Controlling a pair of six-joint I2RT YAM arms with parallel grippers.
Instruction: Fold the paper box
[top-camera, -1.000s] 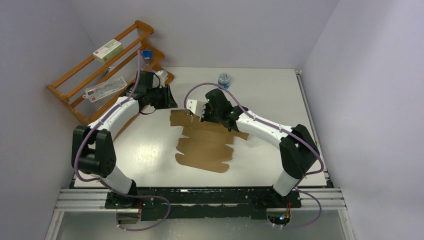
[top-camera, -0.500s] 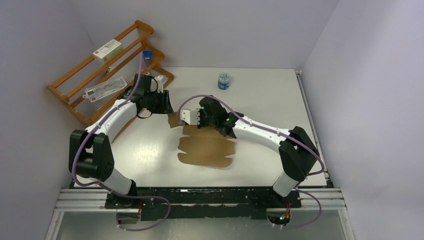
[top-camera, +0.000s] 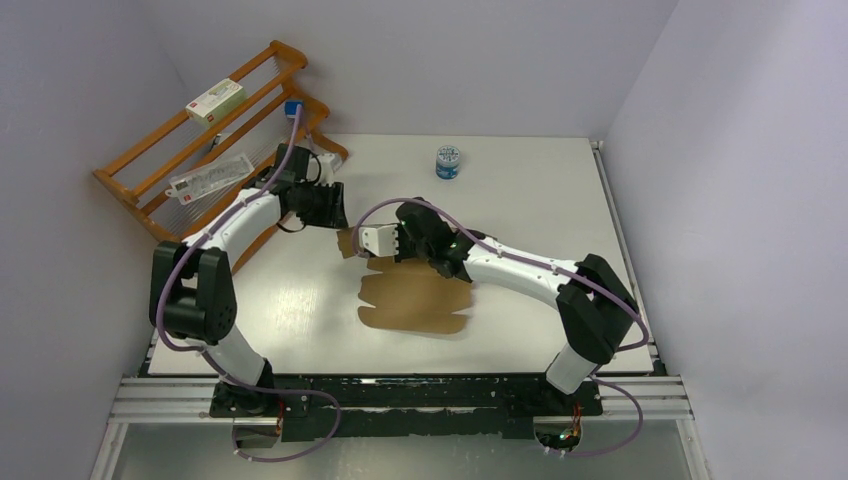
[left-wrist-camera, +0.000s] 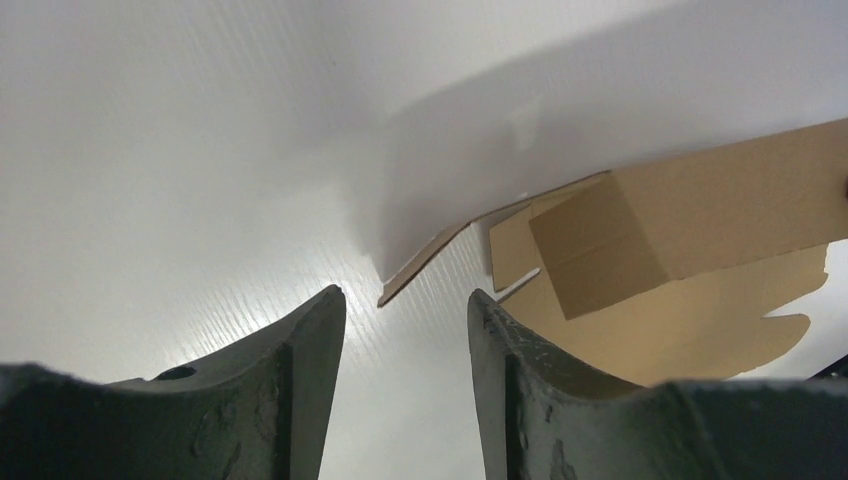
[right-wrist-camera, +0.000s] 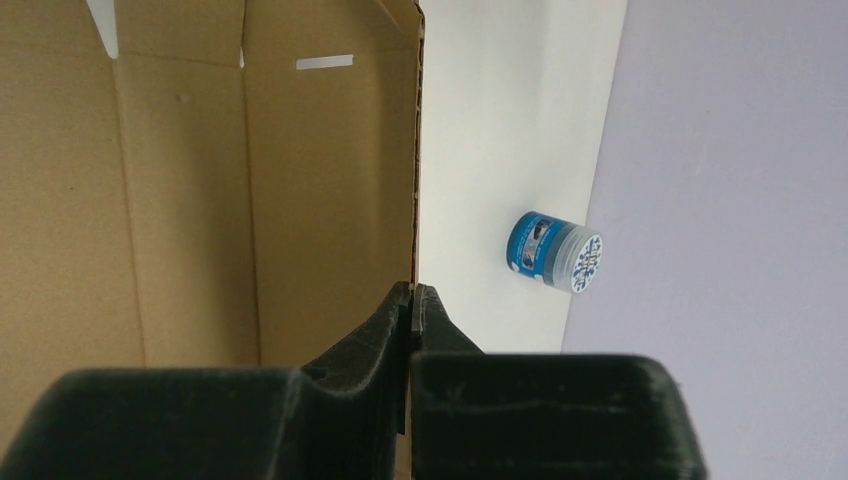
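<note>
The paper box (top-camera: 415, 298) is a brown die-cut cardboard sheet lying mid-table, its far panel raised. My right gripper (top-camera: 388, 243) is shut on the edge of that raised panel. In the right wrist view the jaws (right-wrist-camera: 412, 292) pinch the thin cardboard edge, with the sheet's slotted inner face (right-wrist-camera: 200, 180) to the left. My left gripper (top-camera: 337, 220) is open and empty, just off the sheet's far left corner. In the left wrist view its fingers (left-wrist-camera: 405, 300) frame bare table, and the cardboard (left-wrist-camera: 690, 220) lies to the right.
A wooden rack (top-camera: 150, 185) stands at the far left, holding a small white carton (top-camera: 215, 100) and a clear plastic packet (top-camera: 210, 175). A blue jar (top-camera: 449, 161) stands at the table's far side and also shows in the right wrist view (right-wrist-camera: 553, 252).
My right gripper has turned but hardly moved, tilting the sheet's far panel up and over, so the flat part looks shorter. My left gripper has shifted slightly towards the sheet's corner.
</note>
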